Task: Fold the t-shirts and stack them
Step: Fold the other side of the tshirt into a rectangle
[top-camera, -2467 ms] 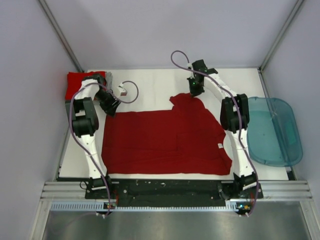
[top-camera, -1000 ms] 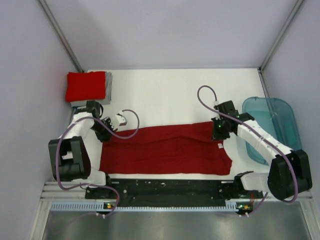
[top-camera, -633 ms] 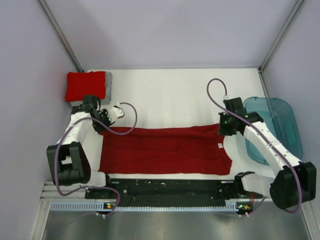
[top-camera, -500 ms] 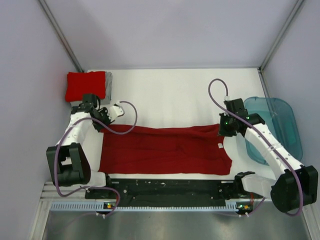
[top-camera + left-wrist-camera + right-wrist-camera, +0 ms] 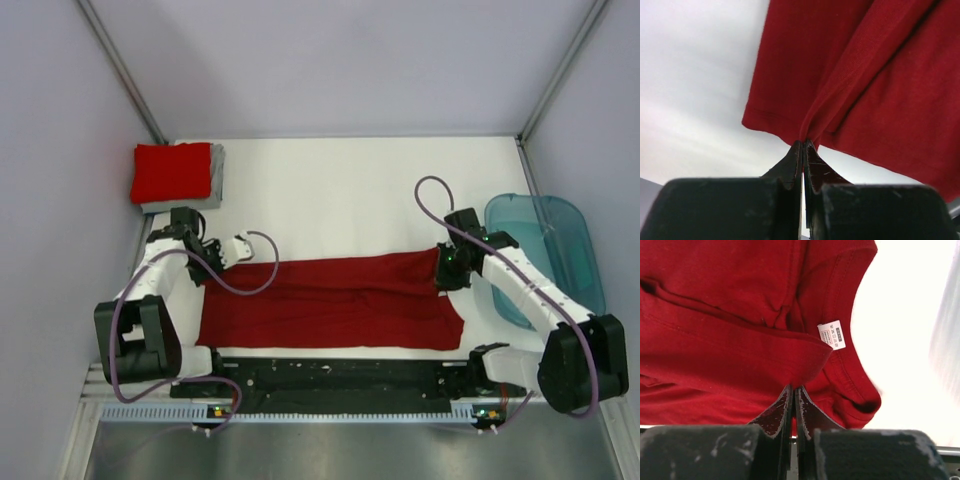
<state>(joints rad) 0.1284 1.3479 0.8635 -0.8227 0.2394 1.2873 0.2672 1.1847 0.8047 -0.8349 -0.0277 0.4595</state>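
Observation:
A dark red t-shirt [image 5: 330, 300] lies as a long band across the near part of the white table. My left gripper [image 5: 207, 268] is shut on its left far corner; in the left wrist view the cloth [image 5: 855, 75] is pinched between the tips [image 5: 803, 145]. My right gripper [image 5: 447, 272] is shut on its right far edge near the collar; the right wrist view shows the cloth [image 5: 730, 340] and its white label [image 5: 831, 334] above the tips [image 5: 793, 388]. A brighter red folded t-shirt [image 5: 172, 171] lies on a grey folded one [image 5: 216, 175] at the far left.
A translucent teal plastic tub [image 5: 555, 255] stands off the table's right edge, close to my right arm. Cables loop from both wrists. Metal posts and grey walls enclose the table [image 5: 340, 180].
Both grippers pulled the shirt's far half toward the near edge, folding it from a spread-out shape into a narrow band. In the last half second both moved slightly nearer.

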